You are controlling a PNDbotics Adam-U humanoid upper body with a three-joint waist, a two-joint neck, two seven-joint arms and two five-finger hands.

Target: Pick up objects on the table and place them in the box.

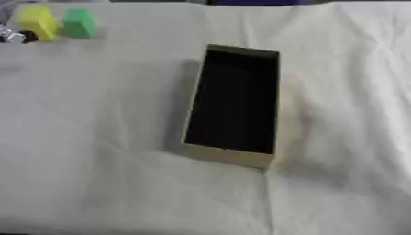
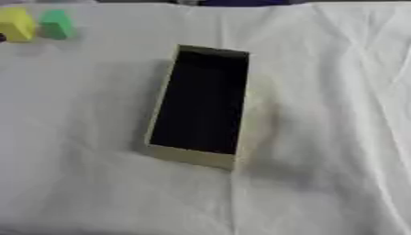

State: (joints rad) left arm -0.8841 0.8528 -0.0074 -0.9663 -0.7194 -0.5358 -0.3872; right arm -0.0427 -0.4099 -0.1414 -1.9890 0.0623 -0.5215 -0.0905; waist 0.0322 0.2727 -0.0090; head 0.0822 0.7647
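Observation:
An oblong tan box [image 1: 227, 156] with a dark inside stands open in the middle of the white cloth, and I see nothing in it. At the far left corner a yellow block [image 1: 38, 22] and a green block [image 1: 80, 22] stand side by side. A black and silver part of my left hand [image 1: 11, 36] shows at the left edge, right beside the yellow block. Whether it touches the block is hidden. My right hand shows in neither view.
A wrinkled white cloth [image 1: 104, 137] covers the whole table. A dark blue strip [image 1: 257, 2] lies along the far edge.

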